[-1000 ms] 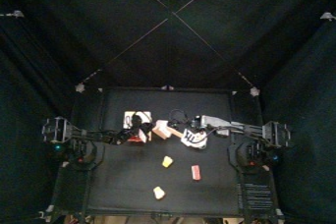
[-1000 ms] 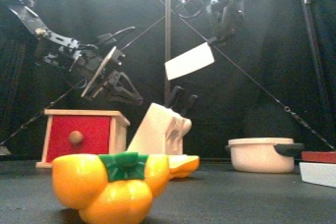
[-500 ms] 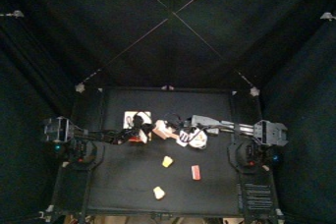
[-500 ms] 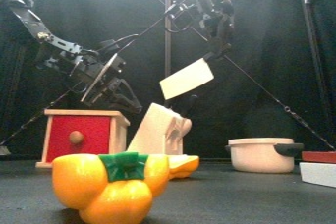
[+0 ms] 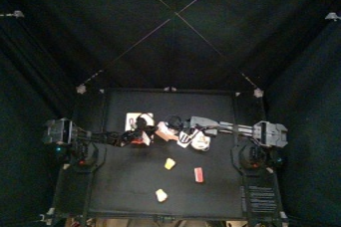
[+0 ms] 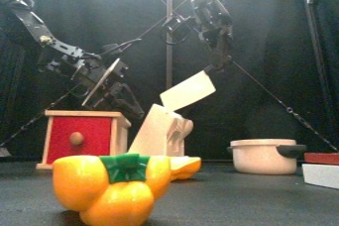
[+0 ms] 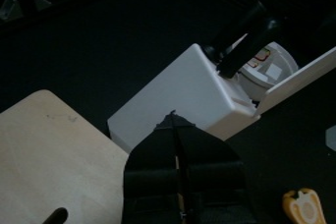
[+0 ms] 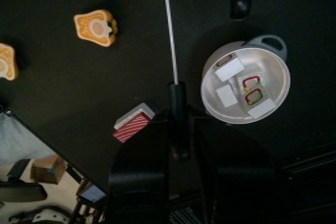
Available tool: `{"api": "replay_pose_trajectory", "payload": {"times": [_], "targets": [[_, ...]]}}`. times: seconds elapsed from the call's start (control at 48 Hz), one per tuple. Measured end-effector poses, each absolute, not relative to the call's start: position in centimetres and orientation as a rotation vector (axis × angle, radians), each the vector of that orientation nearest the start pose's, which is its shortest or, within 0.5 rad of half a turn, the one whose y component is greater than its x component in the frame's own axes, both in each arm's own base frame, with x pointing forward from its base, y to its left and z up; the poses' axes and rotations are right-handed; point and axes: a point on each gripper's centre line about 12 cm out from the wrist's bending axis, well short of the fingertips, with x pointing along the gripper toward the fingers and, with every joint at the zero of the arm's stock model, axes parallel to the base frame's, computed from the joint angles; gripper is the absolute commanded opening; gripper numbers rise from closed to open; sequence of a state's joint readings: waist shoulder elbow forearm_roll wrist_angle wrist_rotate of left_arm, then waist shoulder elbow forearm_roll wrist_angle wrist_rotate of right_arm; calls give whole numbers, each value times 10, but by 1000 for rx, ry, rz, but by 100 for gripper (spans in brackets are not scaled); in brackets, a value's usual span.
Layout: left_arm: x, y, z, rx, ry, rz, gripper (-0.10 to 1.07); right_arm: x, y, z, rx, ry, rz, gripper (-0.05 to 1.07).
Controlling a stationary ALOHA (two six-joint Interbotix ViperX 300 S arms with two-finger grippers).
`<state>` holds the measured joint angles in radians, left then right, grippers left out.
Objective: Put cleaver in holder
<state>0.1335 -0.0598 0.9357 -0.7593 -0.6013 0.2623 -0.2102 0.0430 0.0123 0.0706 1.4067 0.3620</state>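
Note:
The holder (image 6: 159, 133) is a white slanted block with black handles in it, left of the table's middle (image 5: 164, 131); it also shows in the left wrist view (image 7: 197, 95). My right gripper (image 6: 212, 50) is shut on the handle of the cleaver (image 6: 188, 89). Its white blade hangs tilted just above the holder's top. In the right wrist view the blade (image 8: 170, 31) shows edge-on ahead of that gripper (image 8: 175, 105). My left gripper (image 7: 172, 130) looks shut, with its tips at the holder's edge (image 6: 130, 96).
A red box with a pale wooden top (image 6: 86, 139) stands left of the holder. A white pot (image 6: 265, 156) sits to the right (image 8: 247, 79). A yellow toy pepper (image 6: 113, 185) lies near the front edge.
My right gripper has come down and a little to the left, bringing the cleaver's blade from well above the holder to just over its top. The left arm has come down a little.

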Motion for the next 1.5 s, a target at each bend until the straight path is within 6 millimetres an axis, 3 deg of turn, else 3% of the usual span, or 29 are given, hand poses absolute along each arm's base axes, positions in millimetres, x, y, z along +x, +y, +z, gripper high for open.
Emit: {"api": "replay_pose_trajectory", "payload": {"times": [0.542, 0.938, 1.5], "targets": [[324, 90, 156, -331, 303, 601, 12, 377, -73, 290, 509, 1426, -392, 47], [324, 90, 156, -331, 303, 601, 12, 374, -74, 304, 511, 1388, -395, 47], [325, 90, 156, -324, 304, 596, 12, 374, -76, 295, 510, 1414, -398, 47]]}}
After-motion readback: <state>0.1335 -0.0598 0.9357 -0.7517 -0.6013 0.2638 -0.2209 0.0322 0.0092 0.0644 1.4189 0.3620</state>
